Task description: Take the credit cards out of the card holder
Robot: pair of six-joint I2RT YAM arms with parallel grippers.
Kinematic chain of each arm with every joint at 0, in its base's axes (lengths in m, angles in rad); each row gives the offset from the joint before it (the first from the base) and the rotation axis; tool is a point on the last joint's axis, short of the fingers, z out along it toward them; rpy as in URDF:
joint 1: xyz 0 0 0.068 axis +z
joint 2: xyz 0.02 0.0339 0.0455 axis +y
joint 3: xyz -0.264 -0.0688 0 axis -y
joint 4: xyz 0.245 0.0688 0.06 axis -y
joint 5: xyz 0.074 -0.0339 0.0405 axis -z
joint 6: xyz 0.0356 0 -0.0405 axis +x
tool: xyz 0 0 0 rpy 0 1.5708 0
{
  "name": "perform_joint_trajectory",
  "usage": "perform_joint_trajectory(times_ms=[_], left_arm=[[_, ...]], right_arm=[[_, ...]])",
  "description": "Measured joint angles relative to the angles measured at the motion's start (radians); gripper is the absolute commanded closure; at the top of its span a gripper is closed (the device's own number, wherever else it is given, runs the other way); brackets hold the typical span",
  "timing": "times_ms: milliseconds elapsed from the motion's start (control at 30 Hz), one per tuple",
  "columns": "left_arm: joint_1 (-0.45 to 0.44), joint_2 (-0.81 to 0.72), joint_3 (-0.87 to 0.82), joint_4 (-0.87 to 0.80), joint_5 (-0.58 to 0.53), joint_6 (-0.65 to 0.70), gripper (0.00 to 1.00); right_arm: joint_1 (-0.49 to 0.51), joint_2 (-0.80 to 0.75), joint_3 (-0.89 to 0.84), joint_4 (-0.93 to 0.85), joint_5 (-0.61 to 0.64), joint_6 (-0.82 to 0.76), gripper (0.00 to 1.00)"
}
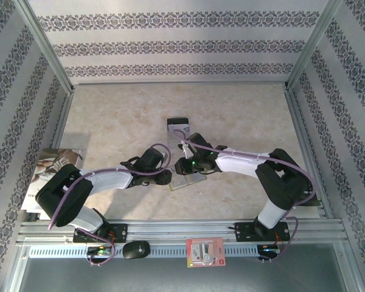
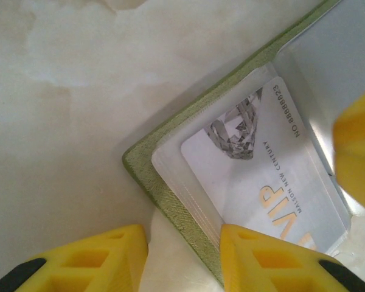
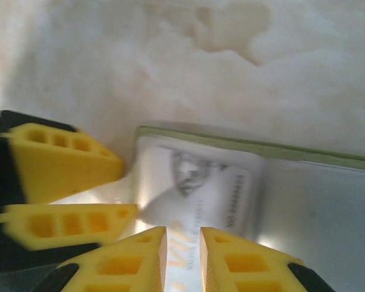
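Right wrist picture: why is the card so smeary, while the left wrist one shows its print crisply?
Right wrist view: the card sits out of focus, with white glare beside it; left wrist view: its print is sharp and legible; top view: even light, soft shadows.

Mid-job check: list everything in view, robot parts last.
table: 1, beige marbled, under everything
card holder: 1, olive-green, open at table centre
pocketed card: 1, silver-white with gold VIP, in the holder's clear pocket
loose cards: count unclear, silver-grey and black, beyond the holder
packet: 1, red-and-white, front rail
black object: 1, black, front rail left of packet
printed sheet: 1, pale, table's left edge
left claw: 1, yellow, jaws apart over the holder's edge
right claw: 1, yellow, narrow gap, over the pocketed card
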Motion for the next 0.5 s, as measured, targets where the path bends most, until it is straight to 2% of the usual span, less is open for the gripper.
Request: perform_joint_trajectory(times_ms=[233,500], left_arm=[[0.033,0.016,0.000,0.013,0.050,0.007,0.65],[0.052,0.051,0.031,-0.018,0.083,0.014,0.63]], right_arm=[[-0.041,0.012,-0.026,0.024,-0.014,0.023,0.82],[-0.060,0.007,-0.074,0.071,-0.018,0.050,0.79]])
